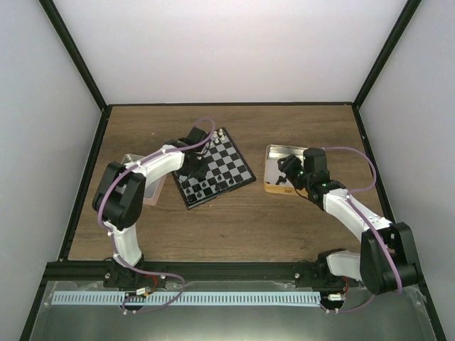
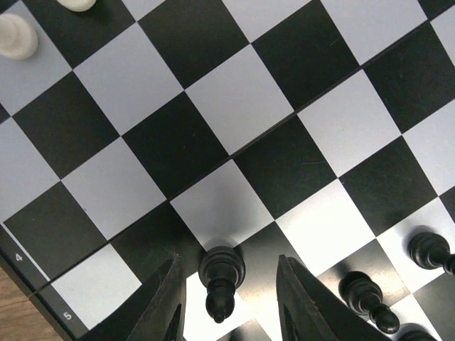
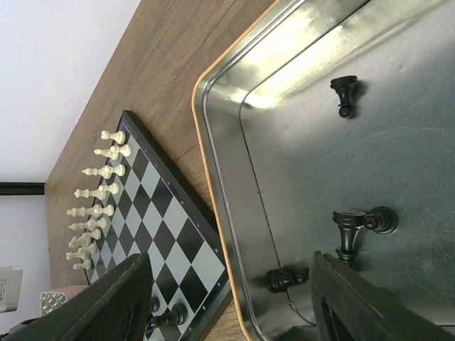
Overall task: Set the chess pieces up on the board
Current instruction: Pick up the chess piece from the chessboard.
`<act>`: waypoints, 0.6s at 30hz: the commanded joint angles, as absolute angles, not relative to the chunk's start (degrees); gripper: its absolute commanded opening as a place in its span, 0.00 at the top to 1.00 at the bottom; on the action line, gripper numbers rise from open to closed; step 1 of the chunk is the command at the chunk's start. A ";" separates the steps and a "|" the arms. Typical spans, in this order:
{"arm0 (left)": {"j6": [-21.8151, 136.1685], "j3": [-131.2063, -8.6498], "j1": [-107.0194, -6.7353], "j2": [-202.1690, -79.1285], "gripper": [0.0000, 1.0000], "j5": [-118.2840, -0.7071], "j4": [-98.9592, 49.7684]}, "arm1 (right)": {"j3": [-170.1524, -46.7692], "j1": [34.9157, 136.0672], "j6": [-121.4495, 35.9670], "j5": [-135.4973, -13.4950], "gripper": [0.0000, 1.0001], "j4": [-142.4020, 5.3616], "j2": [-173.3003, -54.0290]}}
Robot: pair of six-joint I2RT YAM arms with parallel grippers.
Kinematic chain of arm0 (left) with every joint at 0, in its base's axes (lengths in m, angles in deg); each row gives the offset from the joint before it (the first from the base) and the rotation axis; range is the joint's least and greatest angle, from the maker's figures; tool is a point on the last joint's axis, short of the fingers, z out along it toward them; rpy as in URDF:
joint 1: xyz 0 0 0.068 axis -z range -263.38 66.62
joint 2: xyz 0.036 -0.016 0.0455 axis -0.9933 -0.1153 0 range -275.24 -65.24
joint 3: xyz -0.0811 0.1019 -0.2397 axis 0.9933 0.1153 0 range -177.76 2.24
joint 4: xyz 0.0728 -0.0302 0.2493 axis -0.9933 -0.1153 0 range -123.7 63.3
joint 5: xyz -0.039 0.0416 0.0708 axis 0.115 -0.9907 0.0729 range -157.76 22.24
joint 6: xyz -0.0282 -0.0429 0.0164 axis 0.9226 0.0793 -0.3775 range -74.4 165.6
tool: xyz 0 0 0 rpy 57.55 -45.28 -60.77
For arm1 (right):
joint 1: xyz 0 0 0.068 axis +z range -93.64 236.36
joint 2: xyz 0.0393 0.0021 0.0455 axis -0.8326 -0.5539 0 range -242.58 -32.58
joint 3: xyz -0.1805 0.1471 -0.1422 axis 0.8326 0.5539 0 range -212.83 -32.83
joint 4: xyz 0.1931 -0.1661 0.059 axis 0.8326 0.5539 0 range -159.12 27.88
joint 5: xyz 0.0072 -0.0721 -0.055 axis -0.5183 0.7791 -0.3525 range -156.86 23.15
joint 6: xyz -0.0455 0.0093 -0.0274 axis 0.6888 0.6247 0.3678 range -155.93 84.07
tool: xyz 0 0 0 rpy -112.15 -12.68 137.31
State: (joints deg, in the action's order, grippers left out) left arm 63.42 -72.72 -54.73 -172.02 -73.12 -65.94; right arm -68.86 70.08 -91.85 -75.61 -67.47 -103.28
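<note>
The board [image 1: 226, 165] lies turned at an angle in the middle of the wooden surface [image 1: 242, 227]. White chess pieces [image 1: 220, 134] stand along its 12 o'clock edge, and black chess pieces [image 1: 204, 187] stand near its 6 o'clock edge.

The left end effector [image 2: 227, 270] hangs low over the board. Its fingers are parted on either side of an upright black pawn [image 2: 222, 278], with a gap showing on each side. More black pieces [image 2: 366, 298] stand on squares at 3 o'clock of that pawn.

At 3 o'clock of the board sits a square metal tin [image 1: 273, 153]. The right end effector [image 1: 288, 174] hovers above it with its fingers wide apart and nothing between them. Several loose black pieces [image 3: 350, 233] lie inside the tin on its shiny floor, two of them touching.

A second tin [image 1: 153, 195] sits at 9 o'clock of the board. The left arm covers most of it, so its contents cannot be told.
</note>
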 commanded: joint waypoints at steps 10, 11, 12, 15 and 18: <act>63.20 -73.67 -55.00 -173.83 0.87 -74.23 -65.91 | -70.83 69.76 -90.53 -74.99 0.38 -68.16 -103.98; 63.18 -73.62 -55.00 -173.66 0.90 -74.26 -65.77 | -70.84 69.81 -90.56 -74.88 0.38 -68.04 -103.96; 62.99 -73.57 -54.99 -173.20 0.94 -74.32 -65.53 | -70.80 69.80 -90.59 -74.86 0.38 -68.00 -103.90; 62.42 -73.30 -54.75 -171.22 0.96 -73.64 -64.74 | -70.82 69.79 -90.58 -74.63 0.38 -67.97 -103.84; 61.82 -73.30 -54.21 -169.04 0.96 -72.13 -65.49 | -70.94 69.77 -90.58 -74.65 0.38 -67.95 -103.88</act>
